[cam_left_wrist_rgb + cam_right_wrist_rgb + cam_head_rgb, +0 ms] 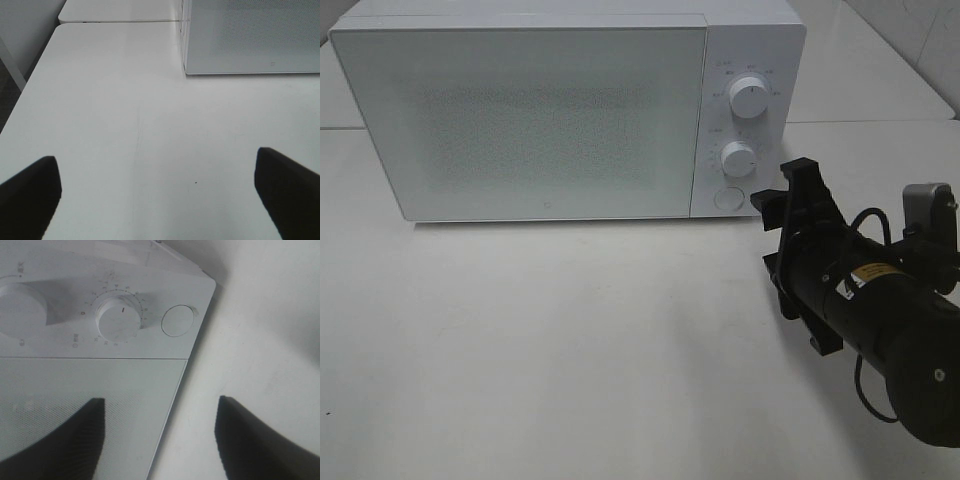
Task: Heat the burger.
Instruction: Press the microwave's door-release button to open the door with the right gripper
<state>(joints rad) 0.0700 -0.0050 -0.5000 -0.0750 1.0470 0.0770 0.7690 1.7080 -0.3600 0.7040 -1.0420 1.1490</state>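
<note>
Burger isn't visible in any view; my guess is it's behind the shut door of the microwave, which you can't see through. The right gripper is the nearer one, jaws spread and empty just off the round button beside that door. The left gripper hangs over the table, jaws wide apart.

Microwave at rear of table, right claw near its front-right button
</note>
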